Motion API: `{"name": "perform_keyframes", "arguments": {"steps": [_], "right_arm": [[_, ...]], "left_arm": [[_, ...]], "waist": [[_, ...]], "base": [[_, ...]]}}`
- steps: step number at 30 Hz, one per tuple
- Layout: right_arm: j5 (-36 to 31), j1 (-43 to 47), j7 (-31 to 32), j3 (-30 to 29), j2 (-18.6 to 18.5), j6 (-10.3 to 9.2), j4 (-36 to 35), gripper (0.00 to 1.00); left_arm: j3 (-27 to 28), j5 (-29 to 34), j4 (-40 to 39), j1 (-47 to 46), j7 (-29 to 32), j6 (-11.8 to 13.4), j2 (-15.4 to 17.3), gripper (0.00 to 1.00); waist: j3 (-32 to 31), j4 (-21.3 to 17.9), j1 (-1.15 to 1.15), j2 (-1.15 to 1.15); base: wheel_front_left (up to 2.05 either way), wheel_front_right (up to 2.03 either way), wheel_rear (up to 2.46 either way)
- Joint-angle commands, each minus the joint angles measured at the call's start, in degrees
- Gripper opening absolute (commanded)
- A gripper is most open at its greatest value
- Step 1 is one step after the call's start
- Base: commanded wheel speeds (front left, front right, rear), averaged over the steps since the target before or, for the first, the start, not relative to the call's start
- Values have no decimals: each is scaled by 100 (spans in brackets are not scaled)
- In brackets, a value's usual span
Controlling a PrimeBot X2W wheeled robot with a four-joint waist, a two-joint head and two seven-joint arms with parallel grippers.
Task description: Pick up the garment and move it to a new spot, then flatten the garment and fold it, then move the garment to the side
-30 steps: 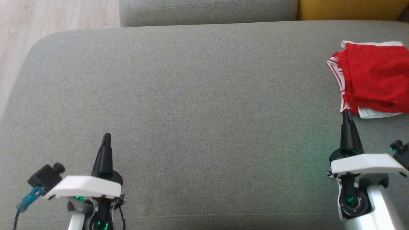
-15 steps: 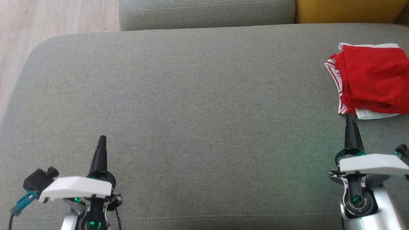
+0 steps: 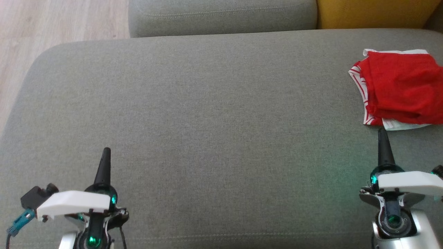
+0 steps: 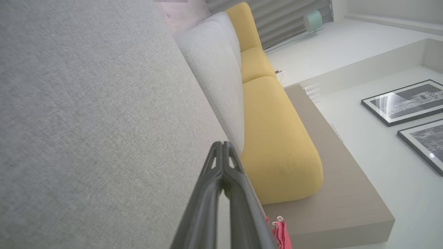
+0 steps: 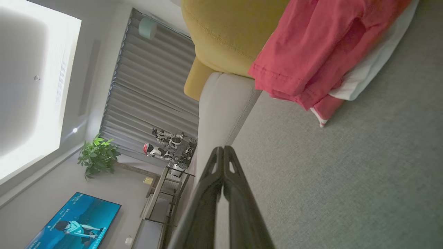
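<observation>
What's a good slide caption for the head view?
Red garment on the grey cushion, right hand shut near it, left hand shut far off.

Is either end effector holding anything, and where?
Nothing: the left end effector and right end effector are shut and empty; the red garment lies free.
</observation>
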Motion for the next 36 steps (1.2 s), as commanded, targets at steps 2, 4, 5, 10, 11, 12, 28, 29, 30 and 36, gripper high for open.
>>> {"name": "perform_keyframes", "arguments": {"steps": [2, 4, 5, 10, 11, 12, 28, 29, 30, 36], "right_arm": [[260, -112, 66, 35, -83, 28, -183, 0], [395, -105, 100, 20, -82, 29, -181, 0], [462, -101, 117, 13, -82, 29, -181, 0], [798, -83, 200, -25, -79, 31, -177, 0], [865, -80, 217, -32, -79, 31, -176, 0], [932, -76, 234, -40, -78, 31, -176, 0], [2001, -20, 505, -165, -67, 36, -164, 0], [2068, -16, 523, -173, -67, 36, -164, 0], [2135, -13, 540, -181, -66, 37, -163, 0], [2469, 5, 626, -221, -62, 38, -159, 0]], "left_arm": [[206, -215, -151, -293, 71, -37, 113, 0], [232, -332, -137, -296, 104, -42, 113, 0], [245, -390, -130, -298, 121, -45, 113, 0], [310, -682, -95, -306, 206, -59, 115, 0], [324, -740, -88, -307, 223, -62, 115, 0], [337, -799, -81, -309, 240, -64, 115, 0], [551, -1725, 32, -335, 516, -109, 114, 0], [565, -1783, 39, -337, 533, -111, 114, 0], [578, -1841, 46, -339, 550, -114, 114, 0], [647, -2130, 81, -347, 638, -128, 113, 0]], "waist": [[-15, -5, 0, 0], [-27, -8, 0, 0], [-33, -10, 0, 0], [-63, -20, 0, 0], [-69, -22, 0, 0], [-75, -24, 0, 0], [-170, -54, 0, 0], [-176, -56, 0, 0], [-182, -57, 0, 0], [-212, -67, 0, 0]], "base": [[0, 0, 0], [0, 0, 0], [0, 0, 0], [0, 0, 0], [0, 0, 0], [0, 0, 0], [0, 0, 0], [0, 0, 0], [0, 0, 0], [0, 0, 0]]}}
